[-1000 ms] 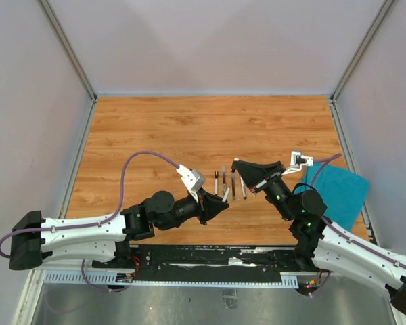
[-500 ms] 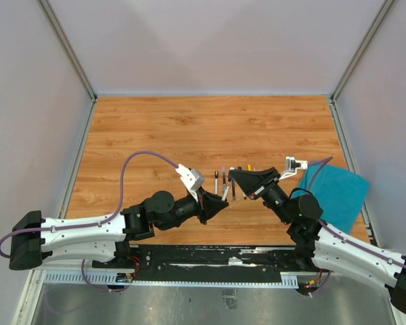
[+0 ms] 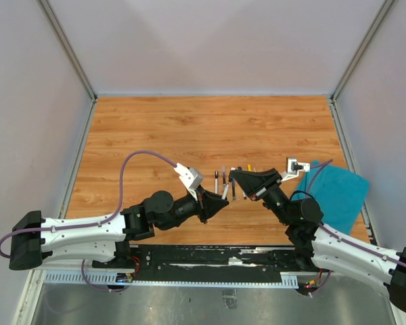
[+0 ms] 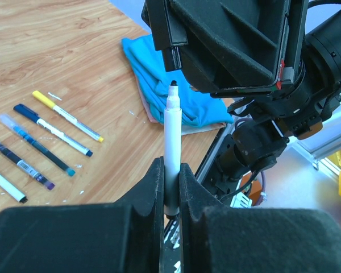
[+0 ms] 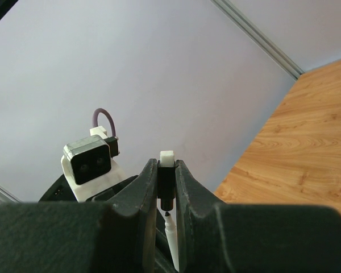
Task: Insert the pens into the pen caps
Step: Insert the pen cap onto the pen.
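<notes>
Left wrist view showed the left gripper (image 4: 170, 173) clamped tight on a white pen (image 4: 171, 131), held upright with its black nib just under the right gripper (image 5: 167, 170). That one pinched a black cap (image 5: 166, 187) with a white end, seemingly not yet touching the nib.

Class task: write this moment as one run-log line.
left tool: shut on white pen | right tool: shut on black cap | pen tip facing cap, not yet inserted

I am wearing white shells over both arms (image 3: 81, 233), with black joints. My left tool (image 3: 222, 201) and right tool (image 3: 235, 177) are tapering as black wedges. Above my black base rail (image 3: 210, 258), purple cables (image 3: 141, 156) are looping to white camera blocks (image 3: 191, 177).
</notes>
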Available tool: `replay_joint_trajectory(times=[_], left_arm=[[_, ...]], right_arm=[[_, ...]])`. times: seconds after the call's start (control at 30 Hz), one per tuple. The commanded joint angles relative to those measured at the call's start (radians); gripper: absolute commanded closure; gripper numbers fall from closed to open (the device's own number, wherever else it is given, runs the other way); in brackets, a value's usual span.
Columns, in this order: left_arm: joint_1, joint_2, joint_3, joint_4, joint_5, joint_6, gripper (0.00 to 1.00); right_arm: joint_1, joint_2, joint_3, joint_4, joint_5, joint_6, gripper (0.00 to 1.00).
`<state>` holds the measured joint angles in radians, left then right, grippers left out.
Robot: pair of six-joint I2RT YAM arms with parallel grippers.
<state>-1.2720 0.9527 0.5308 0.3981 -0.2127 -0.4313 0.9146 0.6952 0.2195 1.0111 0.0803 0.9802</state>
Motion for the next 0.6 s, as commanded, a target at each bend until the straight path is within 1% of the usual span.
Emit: replay_joint_trajectory(times=[0.0,0.23,0.57], left_arm=[[-0.009,-0.014,-0.002,0.053,-0.028,-0.012,0.99],[-0.009,-0.021,-0.006,0.045,-0.035,-0.016,1.0],[-0.009,-0.026,-0.008,0.042,-0.04,-0.015,1.0]], right_arm=[[-0.008,0.021,-0.011,0.115,-0.016,0.02,0.99],[-0.008,0.035,-0.017,0.14,-0.028,0.028,0.99],[-0.008,0.023,-0.032,0.116,-0.034,0.025,0.99]])
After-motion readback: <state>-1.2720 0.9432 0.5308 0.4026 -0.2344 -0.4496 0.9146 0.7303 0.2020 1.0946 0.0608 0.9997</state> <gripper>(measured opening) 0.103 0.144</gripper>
